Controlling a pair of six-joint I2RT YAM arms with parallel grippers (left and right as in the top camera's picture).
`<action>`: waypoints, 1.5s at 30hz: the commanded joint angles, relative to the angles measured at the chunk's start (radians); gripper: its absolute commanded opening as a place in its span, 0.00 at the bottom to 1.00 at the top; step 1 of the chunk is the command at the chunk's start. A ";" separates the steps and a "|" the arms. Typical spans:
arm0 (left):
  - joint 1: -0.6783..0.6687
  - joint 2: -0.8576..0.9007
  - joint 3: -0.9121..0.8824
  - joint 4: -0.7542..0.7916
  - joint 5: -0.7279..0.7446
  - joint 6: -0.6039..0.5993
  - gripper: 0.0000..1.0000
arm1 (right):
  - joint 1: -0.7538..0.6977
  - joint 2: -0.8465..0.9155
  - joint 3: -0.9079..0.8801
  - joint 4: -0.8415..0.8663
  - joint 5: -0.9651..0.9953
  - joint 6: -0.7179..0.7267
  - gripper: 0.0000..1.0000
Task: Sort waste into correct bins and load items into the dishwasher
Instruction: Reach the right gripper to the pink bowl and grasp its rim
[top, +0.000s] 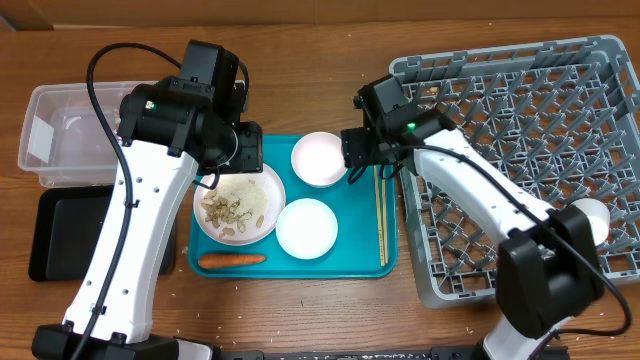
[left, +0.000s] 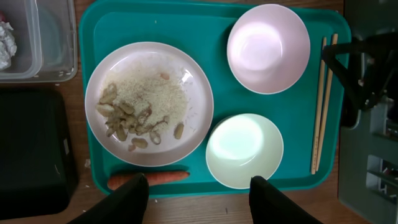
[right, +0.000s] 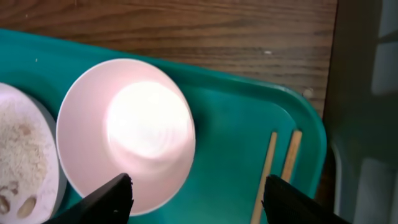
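A teal tray (top: 360, 262) carries a white plate (top: 262, 186) of beige food scraps (top: 228, 212), a pale-pink bowl (top: 319, 158), a white bowl (top: 306, 228), an orange carrot (top: 232, 260) and wooden chopsticks (top: 380, 215). My left gripper (left: 199, 193) hangs open high over the plate's far rim, and its left finger (left: 132, 191) overlaps the carrot (left: 165, 177) in view. My right gripper (right: 199, 196) is open low over the pink bowl's (right: 124, 130) right rim, with the chopsticks (right: 268, 168) beside its right finger (right: 283, 196). A small white cup (top: 592, 218) sits in the grey dish rack (top: 520, 90).
The clear tub (top: 60, 135) stands at the far left with a foil wrapper (left: 5, 46) inside. The flat black tray (top: 75, 235) lies just in front of it. The rack's wall (right: 367, 124) rises close to the teal tray's right edge.
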 joint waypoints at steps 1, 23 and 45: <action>-0.001 -0.005 0.009 0.007 -0.017 -0.010 0.55 | 0.000 0.034 0.003 0.039 0.013 0.031 0.69; -0.001 -0.005 0.009 0.008 -0.017 -0.010 0.55 | 0.000 0.152 0.003 0.086 -0.011 0.061 0.12; -0.001 -0.005 0.009 0.008 -0.026 -0.010 0.55 | -0.023 -0.027 0.246 -0.126 0.154 -0.008 0.04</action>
